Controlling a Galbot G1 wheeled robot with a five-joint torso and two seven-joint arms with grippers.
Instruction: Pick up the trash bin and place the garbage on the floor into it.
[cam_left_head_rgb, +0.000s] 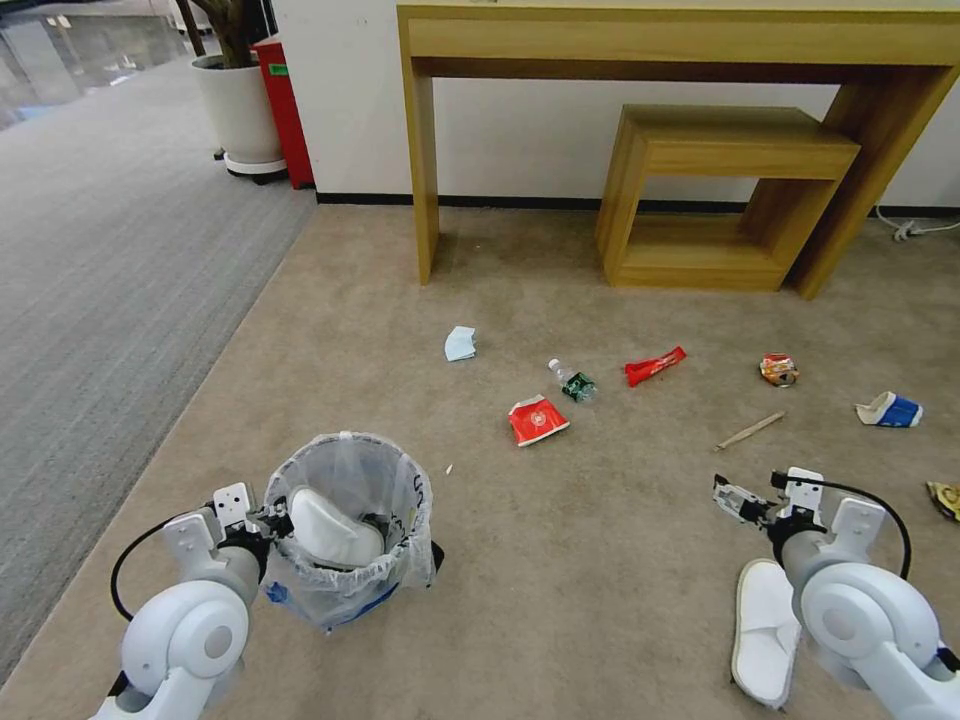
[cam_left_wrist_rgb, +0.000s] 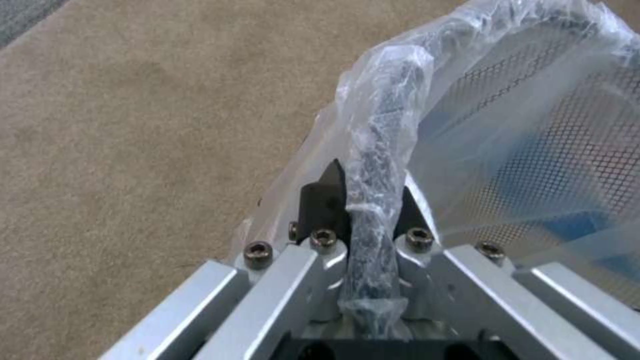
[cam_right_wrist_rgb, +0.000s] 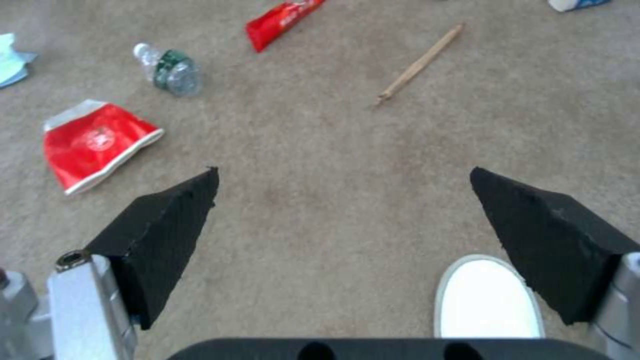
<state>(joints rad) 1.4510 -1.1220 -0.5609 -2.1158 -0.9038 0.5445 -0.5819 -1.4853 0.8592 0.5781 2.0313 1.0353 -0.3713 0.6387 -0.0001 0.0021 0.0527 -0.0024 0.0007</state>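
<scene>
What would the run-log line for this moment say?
left hand: shut on trash bin rim | right hand: open above floor | one slipper binned

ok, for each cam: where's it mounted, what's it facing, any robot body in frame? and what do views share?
Head: up high, facing forward and down at the floor; both arms, left gripper and right gripper show.
Left wrist: along its own fingers, shut on the trash bin rim.
Right wrist: down past open black pads at carpet.
Shared by head and right wrist: red wrapper, mini bottle, wooden stick, white slipper.
</scene>
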